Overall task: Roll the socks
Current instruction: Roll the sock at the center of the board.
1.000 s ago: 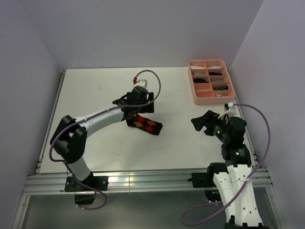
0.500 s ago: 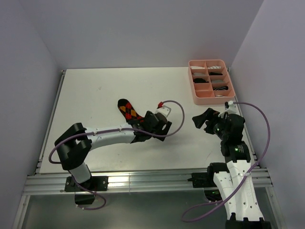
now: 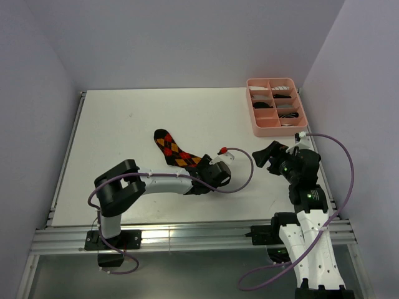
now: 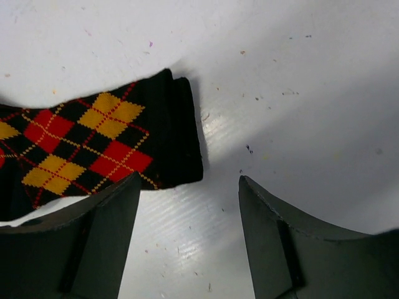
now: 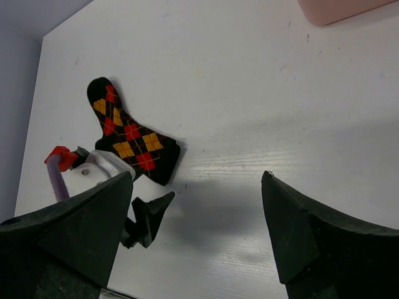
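Left wrist, jaws: the left gripper [image 4: 188,182] had its jaws apart and held nothing.
Left wrist, sock: the argyle sock [image 4: 93,143] lay flat on the table [image 4: 299,93]. Its ribbed cuff sat just ahead of the jaws toward 12 o'clock, its corner just beside one fingertip. Contact could not be told.
Left wrist, handling: the sock looked light, thin and limp, likely to drag or bunch rather than slide. The doubled cuff edge seemed the best place to pinch.
Right wrist, jaws: the right gripper [image 5: 196,177] stood wide and empty, well apart from the sock.
Right wrist, extra: this view showed the whole sock, toe at 11 o'clock and cuff at 5 o'clock, which the left wrist view cropped.
Top, extra: only this view showed the compartments of the pink tray [image 3: 257,128], at 2 o'clock from the sock. Their contents were too small to tell.
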Controlling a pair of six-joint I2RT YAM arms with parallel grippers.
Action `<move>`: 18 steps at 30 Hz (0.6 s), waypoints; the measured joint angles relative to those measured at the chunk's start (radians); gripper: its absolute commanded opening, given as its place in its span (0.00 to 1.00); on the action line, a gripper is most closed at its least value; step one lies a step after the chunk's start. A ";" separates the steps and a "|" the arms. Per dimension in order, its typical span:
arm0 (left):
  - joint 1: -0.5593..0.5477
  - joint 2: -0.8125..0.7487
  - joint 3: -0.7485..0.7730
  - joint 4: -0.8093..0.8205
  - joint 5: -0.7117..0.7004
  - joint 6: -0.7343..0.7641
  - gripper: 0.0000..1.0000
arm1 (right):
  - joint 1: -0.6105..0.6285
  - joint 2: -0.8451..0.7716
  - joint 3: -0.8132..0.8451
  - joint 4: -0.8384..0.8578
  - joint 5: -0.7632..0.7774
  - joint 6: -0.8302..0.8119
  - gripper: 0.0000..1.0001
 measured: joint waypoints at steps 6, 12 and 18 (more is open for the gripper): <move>0.000 0.057 0.032 0.023 -0.043 0.053 0.66 | 0.000 -0.026 0.000 0.000 0.001 0.002 0.90; 0.000 0.096 0.056 0.030 -0.071 0.094 0.64 | 0.000 -0.043 0.000 0.000 0.002 0.007 0.90; 0.000 0.117 0.078 0.031 -0.089 0.123 0.60 | 0.000 -0.053 -0.001 -0.001 0.004 0.015 0.89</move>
